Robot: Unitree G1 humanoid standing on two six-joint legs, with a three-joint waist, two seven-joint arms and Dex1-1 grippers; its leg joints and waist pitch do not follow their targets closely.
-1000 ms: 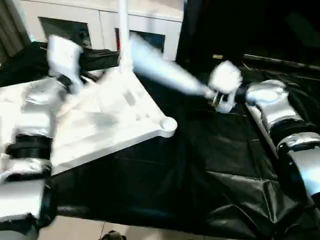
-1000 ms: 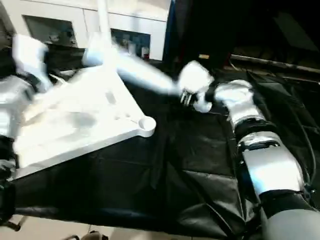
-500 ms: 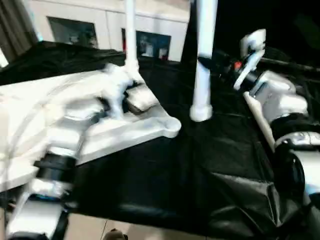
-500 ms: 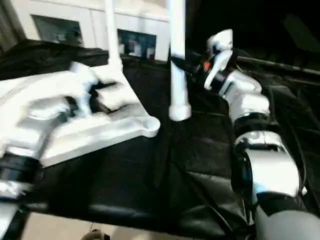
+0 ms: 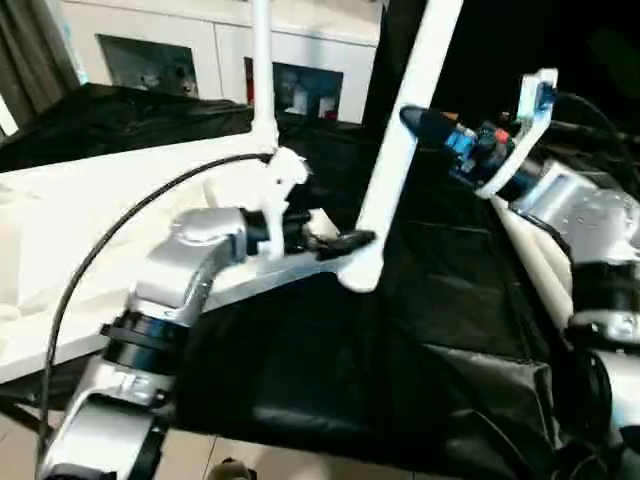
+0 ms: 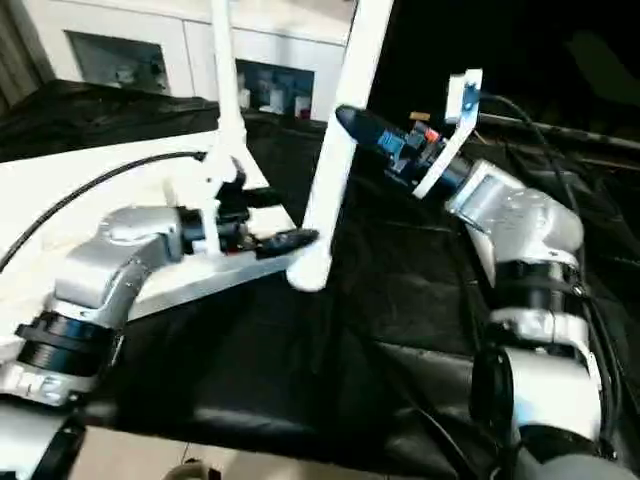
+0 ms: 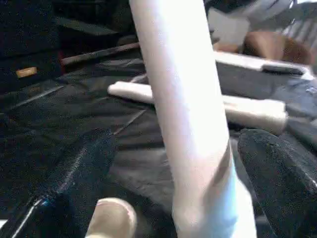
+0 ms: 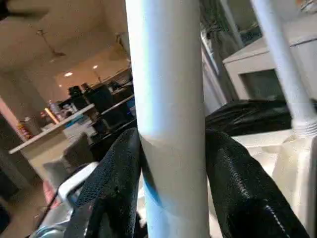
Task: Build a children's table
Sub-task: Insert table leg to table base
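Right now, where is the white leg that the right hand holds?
In the head views the leg leans at centre, gripped by the right hand, its lower end at the tabletop corner beside the left hand.

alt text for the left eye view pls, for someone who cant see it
The right gripper clamps a tilted white leg, its lower end at the near corner of the upturned table top. The left gripper reaches to that corner, fingers open. Another leg stands upright at the far corner, over black sheeting, with a white cabinet behind.
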